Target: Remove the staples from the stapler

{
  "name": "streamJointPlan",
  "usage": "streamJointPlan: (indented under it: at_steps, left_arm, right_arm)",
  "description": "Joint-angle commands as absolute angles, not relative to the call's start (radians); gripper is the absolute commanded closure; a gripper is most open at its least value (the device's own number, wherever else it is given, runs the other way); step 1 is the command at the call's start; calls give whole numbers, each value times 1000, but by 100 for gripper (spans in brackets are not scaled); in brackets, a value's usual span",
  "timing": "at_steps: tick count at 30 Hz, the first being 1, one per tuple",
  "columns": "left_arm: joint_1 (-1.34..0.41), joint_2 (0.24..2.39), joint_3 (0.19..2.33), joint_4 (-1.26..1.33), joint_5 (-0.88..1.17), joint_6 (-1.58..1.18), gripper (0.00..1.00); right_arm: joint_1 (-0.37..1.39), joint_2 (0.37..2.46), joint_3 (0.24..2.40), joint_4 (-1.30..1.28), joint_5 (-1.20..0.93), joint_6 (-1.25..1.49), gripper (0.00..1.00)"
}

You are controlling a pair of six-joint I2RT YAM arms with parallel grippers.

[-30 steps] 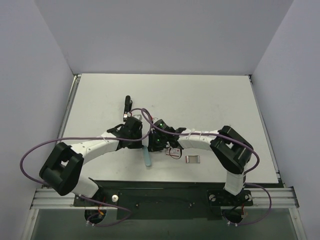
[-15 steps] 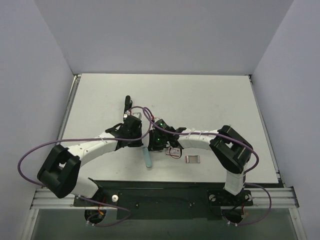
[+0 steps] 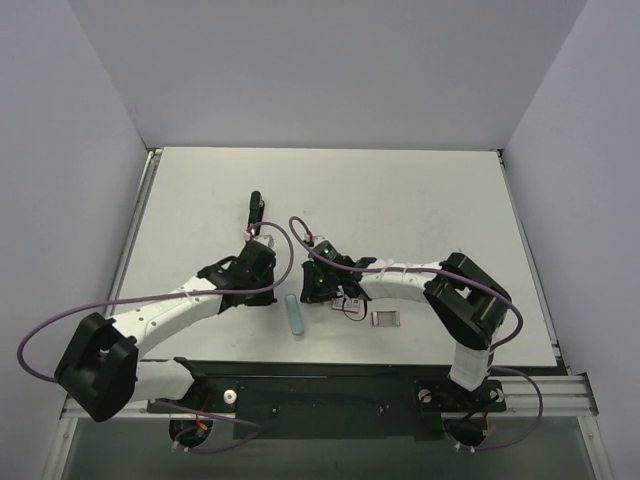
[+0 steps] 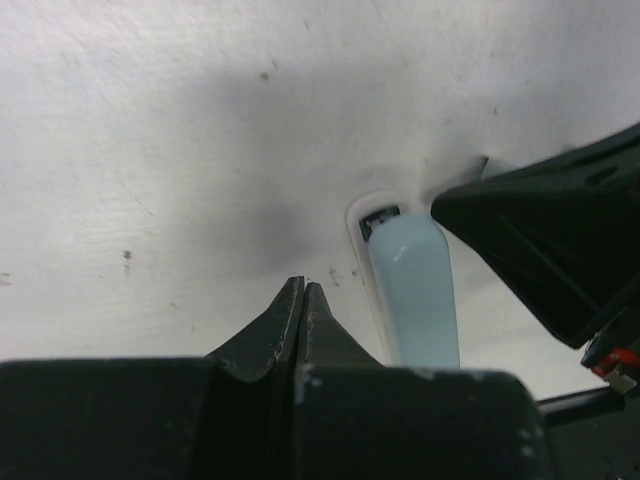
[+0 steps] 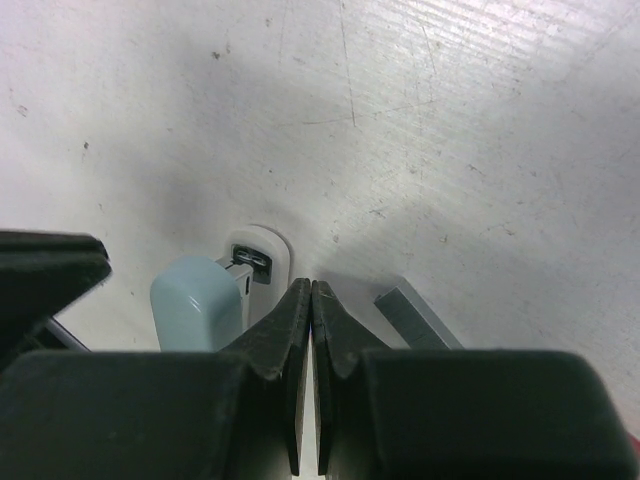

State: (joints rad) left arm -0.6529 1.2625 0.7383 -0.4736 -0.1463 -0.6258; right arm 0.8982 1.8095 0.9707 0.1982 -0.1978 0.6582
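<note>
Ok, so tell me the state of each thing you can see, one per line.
Left end effector: shut, empty.
Right end effector: shut, empty.
Stapler: lying flat, gripped by neither arm.
Red-and-white box: lying untouched, open or shut unclear.

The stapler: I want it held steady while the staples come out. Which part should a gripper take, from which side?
Probably the stapler at mid-length of its pale-blue body, from above, fingers across the narrow width. It lies flat on the table, its long sides parallel and free, leaving the metal mouth clear. The left gripper and right gripper are shut; one must open first.
</note>
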Motion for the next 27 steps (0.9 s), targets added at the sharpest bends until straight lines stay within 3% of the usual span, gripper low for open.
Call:
streamJointPlan:
  at_steps: [1,13,27]
  left_arm:
    - [-702,1281,704,-476,-49,-682,100]
    - [-772,1347,666,-376,-52,-739,100]
    - [-769,1416,765,-380,-126,-689,100]
  right_arm:
    - [900,1764,954,198,-184,658,100]
    - [910,1776,962,192,-235,660,100]
    - [902,1799,1017,175,-276,655,100]
